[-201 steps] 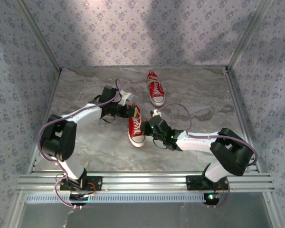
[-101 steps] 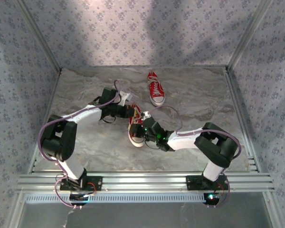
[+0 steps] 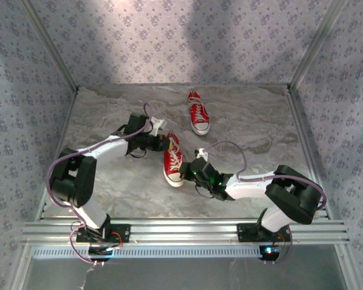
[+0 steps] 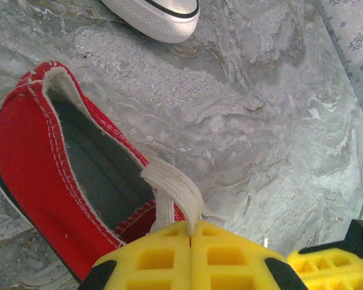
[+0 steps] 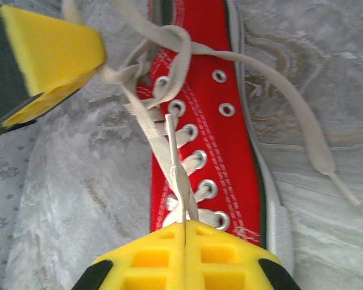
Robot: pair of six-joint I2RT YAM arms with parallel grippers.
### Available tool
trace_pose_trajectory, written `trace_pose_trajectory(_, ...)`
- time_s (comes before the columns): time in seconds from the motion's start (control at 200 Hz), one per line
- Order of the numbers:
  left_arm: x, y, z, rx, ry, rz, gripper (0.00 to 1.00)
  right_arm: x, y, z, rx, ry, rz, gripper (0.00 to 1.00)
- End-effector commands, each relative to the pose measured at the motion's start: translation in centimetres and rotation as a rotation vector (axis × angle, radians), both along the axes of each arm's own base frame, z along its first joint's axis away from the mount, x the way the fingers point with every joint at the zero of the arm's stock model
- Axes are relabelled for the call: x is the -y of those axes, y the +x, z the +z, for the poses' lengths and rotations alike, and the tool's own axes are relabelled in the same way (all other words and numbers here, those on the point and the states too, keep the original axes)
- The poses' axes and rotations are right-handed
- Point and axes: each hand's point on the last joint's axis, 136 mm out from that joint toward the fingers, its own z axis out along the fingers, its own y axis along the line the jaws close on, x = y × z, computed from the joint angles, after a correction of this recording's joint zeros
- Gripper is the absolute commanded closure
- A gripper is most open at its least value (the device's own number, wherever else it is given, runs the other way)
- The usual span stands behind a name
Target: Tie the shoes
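Watching from overhead, I am seeing the near shoe [image 3: 173, 163] lying mid-frame on the table [image 3: 260, 127], with the far shoe [image 3: 198, 113] sitting well apart toward upper centre. My left claw [image 4: 192, 232] is pinching a lace fold [image 4: 169, 186] beside the near shoe's red collar, at the bottom of its wrist frame; my right claw [image 5: 184, 232] is pinching a lace strand [image 5: 174, 160] running up over the eyelets [image 5: 201, 159]

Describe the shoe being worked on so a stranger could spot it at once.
On the marbled table, two red shoes lie near the middle. Take the near shoe, the one closer to the front edge. The far shoe lies alone; this one's lace is pinched by the left gripper and the right gripper.
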Motion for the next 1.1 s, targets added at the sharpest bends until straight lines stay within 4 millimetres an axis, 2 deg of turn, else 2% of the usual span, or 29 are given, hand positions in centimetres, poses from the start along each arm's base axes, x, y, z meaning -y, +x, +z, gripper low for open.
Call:
trace_pose_trajectory(0.0, 0.1, 0.1, 1.3, 0.054, -0.023, -0.016, 1.00, 1.6, 0.7, -0.5, -0.026, -0.033, -0.069, 1.00)
trace_pose_trajectory(0.24, -0.6, 0.0, 1.7, 0.084, -0.010, 0.001, 1.00, 3.1, 1.7, -1.4, -0.070, -0.044, -0.098, 1.00)
trace_pose_trajectory(0.585, -1.3, 0.4, 2.2, 0.096, -0.021, 0.026, 1.00, 3.9, -0.6, -2.1, -0.092, -0.105, -0.065, 1.00)
trace_pose_trajectory(0.725, -0.9, 0.1, 2.0, 0.082, -0.038, 0.004, 1.00, 1.9, -0.7, -0.3, -0.020, -0.107, 0.033, 1.00)
trace_pose_trajectory(0.889, -0.7, -0.1, 1.7, 0.073, -0.036, -0.004, 1.00, -2.1, -0.5, 1.9, 0.038, -0.105, 0.210, 1.00)
trace_pose_trajectory(1.014, -0.6, -0.1, 1.7, 0.075, -0.040, -0.006, 1.00, -4.1, -0.5, 2.0, 0.033, -0.080, 0.293, 1.00)
trace_pose_trajectory(1.094, -0.5, -0.2, 1.7, 0.076, -0.040, -0.008, 1.00, -3.7, -0.2, 1.3, 0.007, -0.098, 0.277, 1.00)
